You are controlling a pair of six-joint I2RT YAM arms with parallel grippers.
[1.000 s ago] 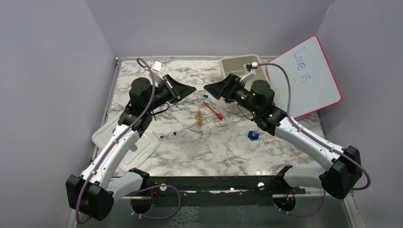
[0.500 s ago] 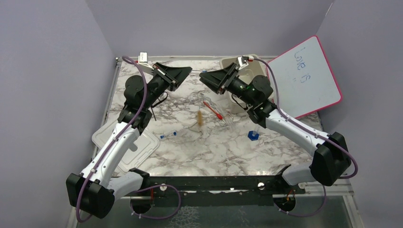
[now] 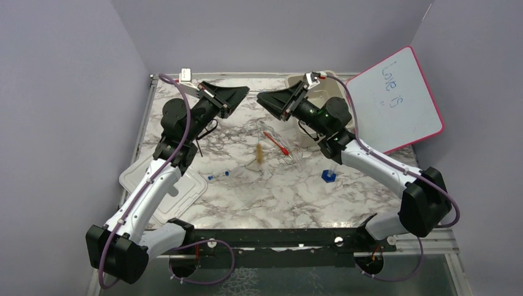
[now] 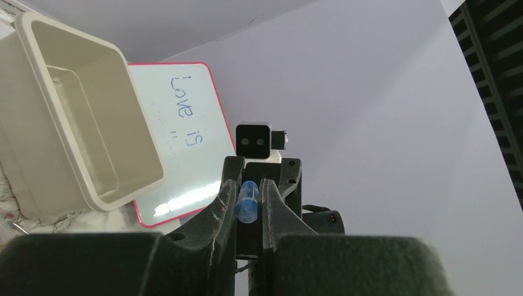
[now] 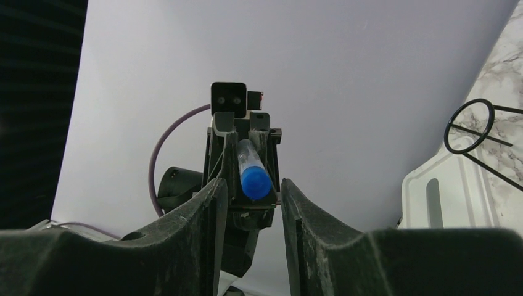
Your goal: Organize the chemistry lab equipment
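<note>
My left gripper (image 3: 245,92) is raised above the table and shut on a clear tube with a blue cap (image 4: 247,206). The right wrist view shows the capped end (image 5: 255,180) sticking out towards my right gripper (image 3: 259,97). That gripper faces it tip to tip, open, its fingers (image 5: 302,213) standing apart from the cap. On the table lie a red-tipped dropper (image 3: 275,142), a tan-bristled brush (image 3: 261,152), a metal wire clamp (image 3: 295,154), a second blue-capped tube (image 3: 218,175) and a blue hexagonal piece (image 3: 329,176). The black wire ring (image 5: 469,126) lies by the lid.
The beige tub (image 3: 333,89) stands at the back right behind my right arm. The pink-framed whiteboard (image 3: 401,98) leans against the right wall. The white lid (image 3: 188,191) lies at the left front beside my left arm.
Both grippers have risen and tilted up, the left one still holding the tube. My right gripper has edged left towards the tube's cap.
</note>
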